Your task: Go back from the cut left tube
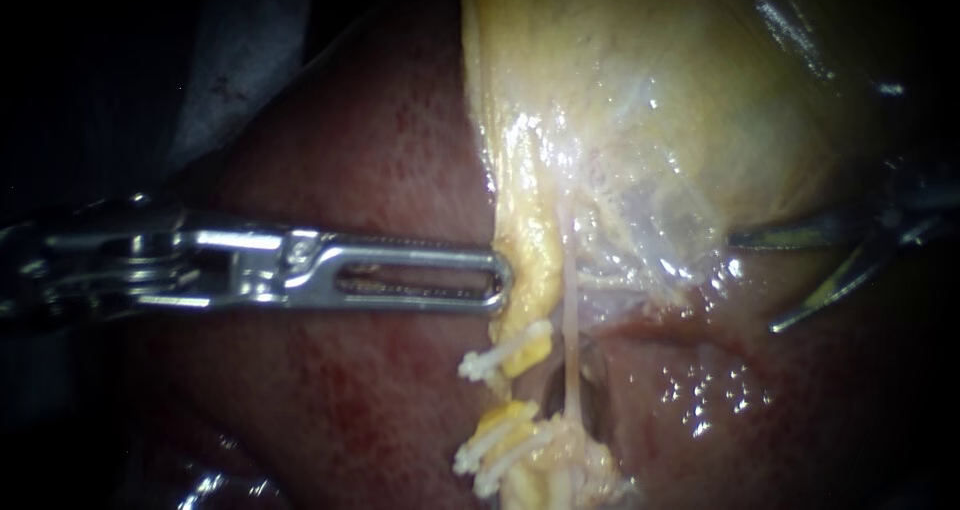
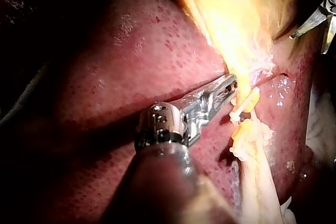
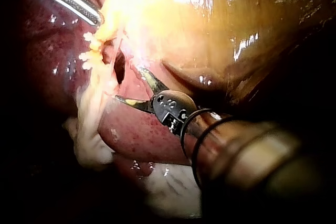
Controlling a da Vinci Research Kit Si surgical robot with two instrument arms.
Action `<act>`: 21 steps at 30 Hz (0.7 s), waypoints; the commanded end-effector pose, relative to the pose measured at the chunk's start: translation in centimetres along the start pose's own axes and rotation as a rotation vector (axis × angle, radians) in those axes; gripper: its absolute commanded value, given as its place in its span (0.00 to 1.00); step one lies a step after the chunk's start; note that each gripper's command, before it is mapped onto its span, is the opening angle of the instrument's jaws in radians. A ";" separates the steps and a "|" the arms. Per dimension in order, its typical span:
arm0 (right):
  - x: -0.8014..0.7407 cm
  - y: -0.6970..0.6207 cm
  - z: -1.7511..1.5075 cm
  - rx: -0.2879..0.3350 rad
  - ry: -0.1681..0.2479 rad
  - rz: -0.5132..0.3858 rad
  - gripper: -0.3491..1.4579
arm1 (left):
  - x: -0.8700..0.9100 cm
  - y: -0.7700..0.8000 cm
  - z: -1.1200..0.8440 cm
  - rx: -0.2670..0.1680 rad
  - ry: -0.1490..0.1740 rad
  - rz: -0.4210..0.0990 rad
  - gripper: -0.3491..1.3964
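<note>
— Yellow stumps with white clips (image 1: 492, 362): is that the cut left tube (image 1: 527, 348)?
— Yes. Its two ends lie apart on the liver (image 1: 350, 170), just below the gallbladder (image 1: 650, 100), with clips on both.
— How would it handle?
— Soft, wet and slippery, I judge, and easily torn. A tug could strip a clip. Nothing there needs holding. Any hold belongs higher, on the gallbladder's yellow edge, where my left instrument (image 1: 503, 280) has its jaws closed on the tissue.
— And the right instrument (image 1: 755, 282)?
— Its blades are parted and hold nothing, well apart from the stumps, beside the gallbladder's lower fold. Backing off should follow its shaft, clear of the thin pale tube (image 1: 568, 330), which is uncut.
</note>
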 end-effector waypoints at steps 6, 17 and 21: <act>0.00 0.00 0.00 0.000 0.000 0.000 0.64 | -0.04 -0.01 0.01 0.005 -0.010 0.007 0.00; 0.00 0.00 0.00 0.000 0.000 0.000 0.64 | -0.07 -0.02 0.06 0.005 -0.019 0.016 0.00; 0.00 0.00 0.00 0.000 0.000 0.000 0.64 | -0.07 -0.01 0.06 0.005 -0.024 0.028 0.00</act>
